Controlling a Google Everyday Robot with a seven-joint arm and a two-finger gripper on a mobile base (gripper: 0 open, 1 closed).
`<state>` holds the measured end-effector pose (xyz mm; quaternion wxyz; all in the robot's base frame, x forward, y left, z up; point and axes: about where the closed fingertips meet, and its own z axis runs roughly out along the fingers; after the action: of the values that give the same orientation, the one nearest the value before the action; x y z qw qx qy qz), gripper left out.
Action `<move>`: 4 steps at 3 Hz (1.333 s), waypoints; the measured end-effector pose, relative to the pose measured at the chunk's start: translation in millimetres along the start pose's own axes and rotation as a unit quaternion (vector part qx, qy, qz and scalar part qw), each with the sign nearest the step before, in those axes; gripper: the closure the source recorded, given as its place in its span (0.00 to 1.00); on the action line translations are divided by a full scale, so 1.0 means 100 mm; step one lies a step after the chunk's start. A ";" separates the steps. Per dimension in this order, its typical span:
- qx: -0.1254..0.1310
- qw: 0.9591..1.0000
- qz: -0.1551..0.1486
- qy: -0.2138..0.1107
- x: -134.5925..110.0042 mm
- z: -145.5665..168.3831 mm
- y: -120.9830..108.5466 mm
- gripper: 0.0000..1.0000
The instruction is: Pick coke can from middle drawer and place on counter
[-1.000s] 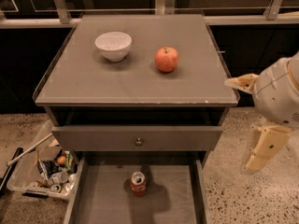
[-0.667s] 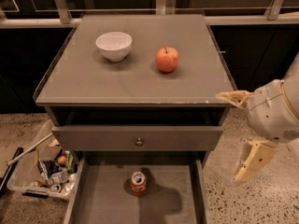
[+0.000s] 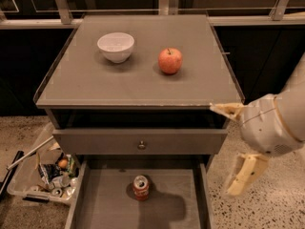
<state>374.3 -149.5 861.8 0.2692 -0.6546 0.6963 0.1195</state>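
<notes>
The coke can [image 3: 140,187] stands upright on the floor of the open middle drawer [image 3: 102,202], near its middle. The counter [image 3: 138,82] lies above it, with a closed drawer front between them. My gripper [image 3: 233,143] hangs to the right of the cabinet, level with the closed drawer front, above and right of the can. It is open and empty, with one finger [image 3: 225,109] at the counter's front right corner and the other [image 3: 244,174] beside the open drawer's right wall.
A white bowl [image 3: 116,46] and a red-yellow apple [image 3: 170,61] sit on the counter. The closed drawer front has a small knob [image 3: 141,145]. A clear bin of crushed cans and scraps [image 3: 40,175] stands on the floor at left.
My gripper and arm have moved left and down, closer to the cabinet's right side. The can, bowl and apple have not moved.
</notes>
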 end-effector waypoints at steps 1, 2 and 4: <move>-0.017 0.999 -0.004 -0.036 -0.11 0.54 0.21 0.00; -0.015 0.997 -0.006 -0.076 -0.10 1.01 0.30 0.00; 0.008 0.996 0.005 -0.090 0.28 1.83 0.13 0.00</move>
<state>401.4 -76.5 693.6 0.3356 -0.6353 0.6736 0.1734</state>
